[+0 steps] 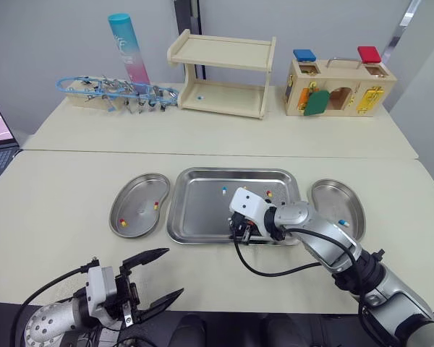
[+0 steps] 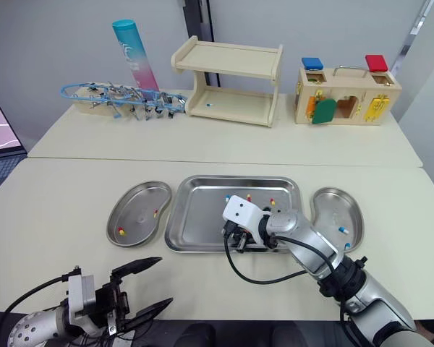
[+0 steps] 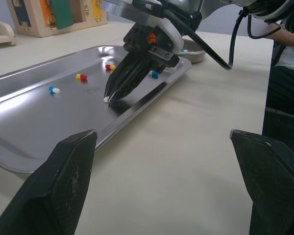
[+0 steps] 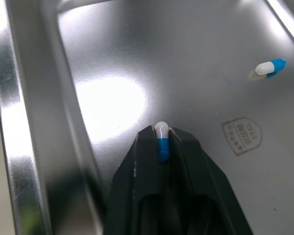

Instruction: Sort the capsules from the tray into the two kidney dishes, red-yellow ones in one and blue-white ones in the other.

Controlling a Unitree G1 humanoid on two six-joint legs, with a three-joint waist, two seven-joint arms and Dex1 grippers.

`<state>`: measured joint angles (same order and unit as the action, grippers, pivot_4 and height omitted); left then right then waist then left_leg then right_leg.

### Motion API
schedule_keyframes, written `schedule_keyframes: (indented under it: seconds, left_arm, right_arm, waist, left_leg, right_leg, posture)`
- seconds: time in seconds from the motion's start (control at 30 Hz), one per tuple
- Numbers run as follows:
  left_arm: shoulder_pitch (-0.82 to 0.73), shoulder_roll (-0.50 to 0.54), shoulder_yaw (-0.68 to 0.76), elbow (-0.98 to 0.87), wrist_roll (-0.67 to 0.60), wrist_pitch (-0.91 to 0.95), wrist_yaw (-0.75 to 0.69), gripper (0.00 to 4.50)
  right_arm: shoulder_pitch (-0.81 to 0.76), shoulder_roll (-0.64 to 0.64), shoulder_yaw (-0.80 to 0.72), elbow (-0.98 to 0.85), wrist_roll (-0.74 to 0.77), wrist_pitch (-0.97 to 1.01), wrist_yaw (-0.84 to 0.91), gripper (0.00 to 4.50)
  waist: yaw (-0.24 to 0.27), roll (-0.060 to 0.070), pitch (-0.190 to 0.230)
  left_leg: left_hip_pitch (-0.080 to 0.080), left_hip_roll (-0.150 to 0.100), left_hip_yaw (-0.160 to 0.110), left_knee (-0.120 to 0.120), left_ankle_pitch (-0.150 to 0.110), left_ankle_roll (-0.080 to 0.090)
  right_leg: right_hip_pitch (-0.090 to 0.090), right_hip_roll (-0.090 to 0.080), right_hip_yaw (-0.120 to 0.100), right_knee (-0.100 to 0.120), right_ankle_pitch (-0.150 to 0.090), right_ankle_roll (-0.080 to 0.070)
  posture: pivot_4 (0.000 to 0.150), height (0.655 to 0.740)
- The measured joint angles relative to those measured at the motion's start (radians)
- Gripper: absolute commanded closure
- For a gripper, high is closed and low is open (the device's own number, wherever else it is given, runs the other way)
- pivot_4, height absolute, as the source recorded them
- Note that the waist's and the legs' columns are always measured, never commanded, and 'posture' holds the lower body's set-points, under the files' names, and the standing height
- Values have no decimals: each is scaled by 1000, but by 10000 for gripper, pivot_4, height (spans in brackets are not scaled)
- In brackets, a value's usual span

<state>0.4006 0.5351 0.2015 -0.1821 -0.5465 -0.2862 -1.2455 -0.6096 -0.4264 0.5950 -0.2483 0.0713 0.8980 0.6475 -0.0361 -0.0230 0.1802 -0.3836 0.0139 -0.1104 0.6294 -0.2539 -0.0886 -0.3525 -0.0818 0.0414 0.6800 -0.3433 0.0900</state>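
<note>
Broadly, a pale table [image 1: 72,188] carries a steel tray [image 1: 202,220] at its middle, with a kidney dish on each side of it, both just beside the tray's rim. The left dish [image 1: 134,196] holds two red-yellow capsules, one [image 1: 156,204] near the tray side and one [image 1: 121,223] toward the near end. The right dish [image 1: 331,196] holds two blue-white capsules [image 1: 341,223]. The left gripper [image 1: 173,272] hovers over the table's near edge, well apart from the tray, with its two black fingers spread wide and nothing between them. The right gripper [image 4: 160,133] reaches down into the tray near its front rim, and its fingers are closed together on a blue-white pill [image 4: 161,140]. That pill sits upright between the fingertips, blue half pinched and white end poking out past them toward the tray floor; whether it touches the floor I cannot tell. Loose on the tray lie two other blue-white capsules [image 1: 223,191] and two red-yellow capsules [image 1: 268,193], the latter toward the far rim.
</note>
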Motion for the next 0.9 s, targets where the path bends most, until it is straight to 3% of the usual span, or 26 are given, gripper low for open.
schedule_keyframes:
  seconds: [0.4,0.63,0.9]
  left_arm:
    - [-10,41,-12,-97,-12,92,11,0]
    - [-87,70,-90,-206,-24,201,47,0]
    - [-205,72,-160,-337,-56,356,148,0]
  right_arm:
    - [-8,-30,-52,-104,32,-13,82,44724]
    - [185,-313,-327,-301,150,-77,224,44724]
    - [401,-540,-631,-216,174,-141,264,44724]
  waist:
    - [1,1,1]
    - [15,0,1]
    - [0,1,2]
  left_leg:
    - [-1,0,0,0,0,0]
    - [-3,0,0,0,0,0]
    - [-1,0,1,0,0,0]
  right_leg:
    - [0,0,0,0,0,0]
    - [0,0,-1,-2,0,0]
    - [1,0,1,-1,0,0]
  posture:
    - [1500,7400]
    - [1500,7400]
    - [1500,7400]
